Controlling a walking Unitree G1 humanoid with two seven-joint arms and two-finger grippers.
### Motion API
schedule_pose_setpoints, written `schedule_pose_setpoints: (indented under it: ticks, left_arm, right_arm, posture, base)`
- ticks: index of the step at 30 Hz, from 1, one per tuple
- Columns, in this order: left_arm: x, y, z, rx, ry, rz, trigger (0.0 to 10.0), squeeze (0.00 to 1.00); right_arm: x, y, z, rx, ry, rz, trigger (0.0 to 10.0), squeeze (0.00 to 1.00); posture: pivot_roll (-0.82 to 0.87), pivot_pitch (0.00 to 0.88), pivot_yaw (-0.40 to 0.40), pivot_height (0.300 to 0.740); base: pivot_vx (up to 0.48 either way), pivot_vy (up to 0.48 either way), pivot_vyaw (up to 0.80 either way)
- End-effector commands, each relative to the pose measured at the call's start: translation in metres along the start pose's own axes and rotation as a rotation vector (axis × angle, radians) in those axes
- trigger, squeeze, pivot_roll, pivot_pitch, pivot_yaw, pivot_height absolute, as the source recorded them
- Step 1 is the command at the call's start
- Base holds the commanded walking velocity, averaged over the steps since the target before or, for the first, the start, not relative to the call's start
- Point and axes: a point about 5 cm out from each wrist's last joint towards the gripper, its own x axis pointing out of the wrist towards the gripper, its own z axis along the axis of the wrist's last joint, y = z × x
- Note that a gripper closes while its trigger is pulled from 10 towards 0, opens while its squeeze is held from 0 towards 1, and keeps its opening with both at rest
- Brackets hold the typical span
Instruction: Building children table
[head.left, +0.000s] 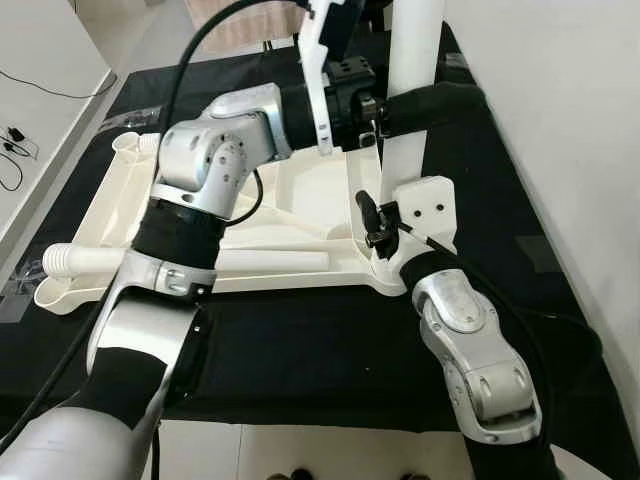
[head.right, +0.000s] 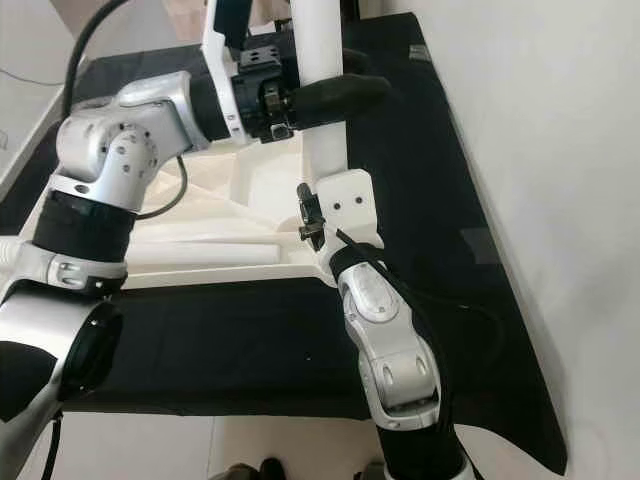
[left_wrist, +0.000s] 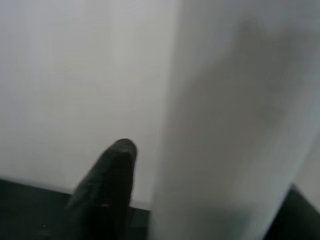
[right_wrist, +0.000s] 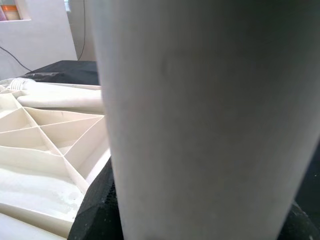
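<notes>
The tabletop (head.left: 290, 200) is cream-white plastic, lying upside down on a black cloth (head.left: 330, 350) spread over a table, so its underside ribs cross in diagonal lines. Three legs can be counted. One white leg (head.left: 408, 120) stands upright at the tabletop's near right corner. A second leg (head.left: 190, 262) lies flat along the tabletop's near edge, its threaded end pointing to the robot's left, and a third lies along the far edge. At the far left corner sits an open socket (head.left: 128, 146).

Both arms work on the upright leg. The left gripper (head.left: 420, 100) reaches across from the left and clasps the leg high up, one black finger (head.right: 335, 92) wrapping around its front. The right gripper (head.left: 395, 262) sits low, right at the leg's base; its wrist view shows the leg's smooth white tube pressed close with a black finger (right_wrist: 97, 205) against it, so it too seems closed around the leg.
</notes>
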Motion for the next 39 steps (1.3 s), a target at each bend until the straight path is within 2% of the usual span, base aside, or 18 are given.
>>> schedule_pose_setpoints:
  ticks: [1,5,6,7,11,12,15,16,17,18,23,25,27,28,29,30,33,39]
  left_arm:
    - [0.002,0.001,0.002,0.024,0.008,0.005,0.0,0.0]
    - [0.005,-0.001,0.003,0.032,0.007,-0.007,0.0,0.0]
    - [0.008,-0.003,0.004,0.043,0.007,-0.021,0.0,0.0]
    - [0.009,-0.005,0.004,0.046,0.008,-0.033,0.0,0.0]
    - [0.011,-0.008,0.004,0.05,0.008,-0.049,0.0,0.0]
    - [0.012,-0.009,0.004,0.051,0.008,-0.055,0.0,0.0]
    - [0.012,-0.009,0.004,0.052,0.007,-0.059,0.0,0.0]
    - [0.013,-0.01,0.003,0.052,0.006,-0.064,0.0,0.0]
    - [0.013,-0.01,0.003,0.053,0.005,-0.066,0.0,0.0]
    - [0.014,-0.011,0.002,0.052,0.002,-0.069,0.0,0.0]
    - [0.015,-0.011,0.002,0.049,-0.005,-0.074,0.0,0.0]
    - [0.015,-0.014,0.001,0.04,-0.021,-0.074,0.0,0.0]
    - [0.015,-0.015,0.001,0.034,-0.028,-0.073,0.0,0.0]
    - [0.015,-0.015,0.001,0.03,-0.031,-0.072,0.0,0.0]
    - [0.015,-0.015,0.001,0.03,-0.031,-0.072,0.0,0.0]
    - [0.015,-0.016,0.0,0.028,-0.033,-0.072,0.0,0.0]
    - [0.014,-0.017,0.0,0.028,-0.032,-0.075,0.0,0.0]
    - [0.014,-0.019,0.0,0.036,-0.031,-0.081,0.0,0.0]
  right_arm:
    - [-0.004,0.023,-0.033,0.024,0.18,0.127,10.0,0.0]
    - [-0.002,0.02,-0.031,0.024,0.166,0.141,10.0,0.0]
    - [0.003,0.013,-0.026,0.024,0.135,0.174,10.0,0.0]
    - [0.006,0.009,-0.022,0.033,0.113,0.219,10.0,1.0]
    - [0.011,0.001,-0.015,0.057,0.078,0.309,10.0,1.0]
    - [0.016,-0.008,-0.01,0.073,0.053,0.369,10.0,1.0]
    - [0.019,-0.017,-0.007,0.078,0.046,0.43,10.0,1.0]
    - [0.021,-0.025,-0.005,0.079,0.066,0.55,10.0,0.73]
    - [0.021,-0.03,-0.005,0.081,0.084,0.626,10.0,0.73]
    - [0.023,-0.036,-0.004,0.042,0.086,0.712,10.0,0.0]
    - [0.027,-0.043,-0.001,0.001,0.08,0.808,10.0,0.0]
    - [0.035,-0.046,0.004,0.002,0.093,0.932,10.0,0.0]
    - [0.037,-0.046,0.005,0.01,0.096,0.993,10.0,0.0]
    - [0.04,-0.046,0.005,0.016,0.1,1.03,7.4,0.0]
    - [0.04,-0.046,0.005,0.016,0.1,1.03,7.4,0.0]
    - [0.042,-0.044,0.005,0.022,0.105,1.063,0.0,0.0]
    - [0.044,-0.042,0.004,0.038,0.111,1.15,0.0,0.0]
    - [0.049,-0.043,0.0,0.029,0.122,1.198,0.0,0.0]
  posture:
    - [-0.06,0.218,0.161,0.74]
    - [-0.06,0.217,0.159,0.74]
    - [-0.05,0.217,0.157,0.74]
    - [-0.05,0.217,0.157,0.74]
    - [-0.05,0.218,0.156,0.74]
    - [-0.05,0.217,0.154,0.74]
    - [-0.05,0.218,0.155,0.74]
    - [-0.05,0.219,0.154,0.74]
    - [-0.05,0.219,0.154,0.74]
    - [-0.05,0.222,0.157,0.74]
    - [-0.05,0.223,0.155,0.74]
    - [-0.05,0.229,0.147,0.74]
    - [-0.05,0.23,0.143,0.74]
    - [-0.04,0.231,0.142,0.74]
    - [-0.04,0.231,0.142,0.74]
    - [-0.04,0.233,0.141,0.74]
    - [-0.04,0.232,0.141,0.74]
    - [-0.04,0.231,0.138,0.74]
  base:
    - [0.0,0.0,0.0]
    - [0.0,0.0,0.0]
    - [0.0,0.0,0.0]
    - [0.0,0.0,0.0]
    - [0.0,0.0,0.0]
    - [0.0,0.0,0.0]
    - [0.0,0.0,0.0]
    - [0.0,0.0,0.0]
    - [0.0,0.0,0.0]
    - [0.0,0.0,0.0]
    - [0.0,0.0,0.0]
    - [0.0,0.0,0.0]
    - [0.0,0.0,0.0]
    - [0.0,0.0,0.0]
    - [0.0,0.0,0.0]
    - [0.0,0.0,0.0]
    - [0.0,0.0,0.0]
    - [0.0,0.0,0.0]
